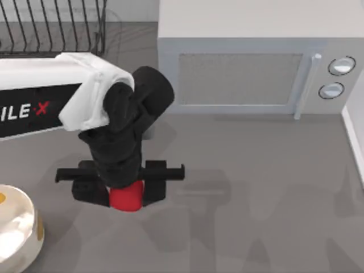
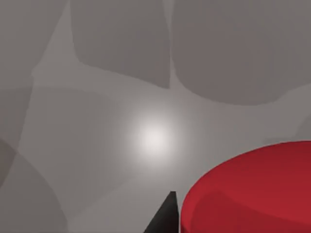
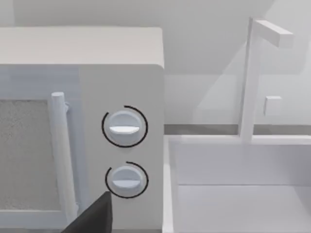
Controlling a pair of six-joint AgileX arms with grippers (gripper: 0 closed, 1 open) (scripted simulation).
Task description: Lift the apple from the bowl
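Grey countertop (image 1: 256, 187), rendered; a microwave (image 1: 250, 74) along the back edge at about 1 o'clock from centre, a wire rack (image 1: 51, 25) at 11 o'clock, a white sink basin (image 3: 238, 194) off to the right past the microwave.

The apple (image 1: 126, 197) is out of the bowl (image 1: 17, 227): it sits between the fingers of the left gripper (image 1: 126, 193), at roughly 8 o'clock from table centre, with the bowl well apart from it at its 8 o'clock, cut by the frame's lower left corner. Left gripper clenched on the apple, one finger each side. In the left wrist view the apple (image 2: 252, 189) looms large against bare table, one dark fingertip (image 2: 163, 218) just beside it.

Risks, as I judge them: the apple is smooth and rounded, about as wide as the gap, so a shallow pinch could let it squirt out on any jerk or tilt. If it dropped it would hit the tabletop and roll, not fall back into the bowl.

Hard to make out: the arm's wrist covers the apple's top, so contact depth on the fingers is unreadable. Height above the table cannot be judged. The bowl's interior is mostly cut off. The right arm is parked facing the microwave dials (image 3: 125, 127); its fingers' state I cannot tell.
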